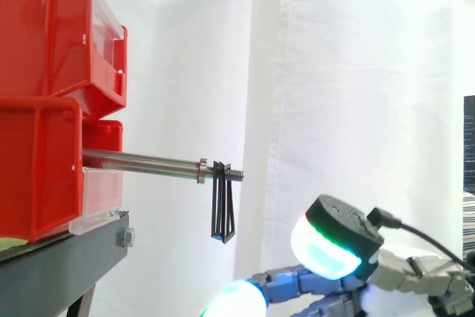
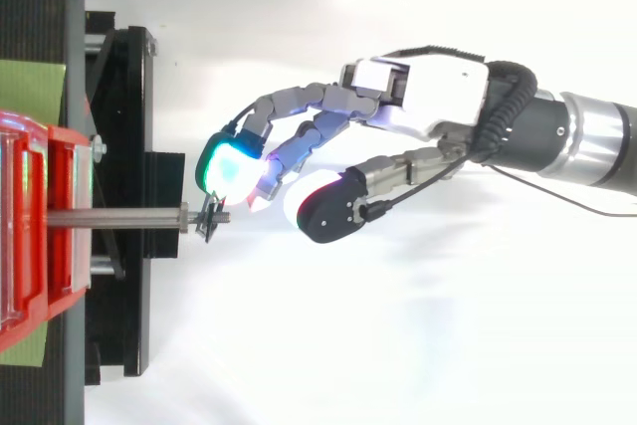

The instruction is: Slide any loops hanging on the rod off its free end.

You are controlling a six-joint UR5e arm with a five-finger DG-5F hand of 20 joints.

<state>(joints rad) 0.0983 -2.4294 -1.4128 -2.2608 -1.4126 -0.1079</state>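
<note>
Hand [image 2: 430,97]: released, nothing grasped, near loop [image 1: 223,209] | step: loop is to be hooked behind | care: drawn straight along rod [image 1: 148,161], threads cleared without snagging

Lab: white curtain [image 1: 356,72], red bins [image 1: 44,35]
</note>
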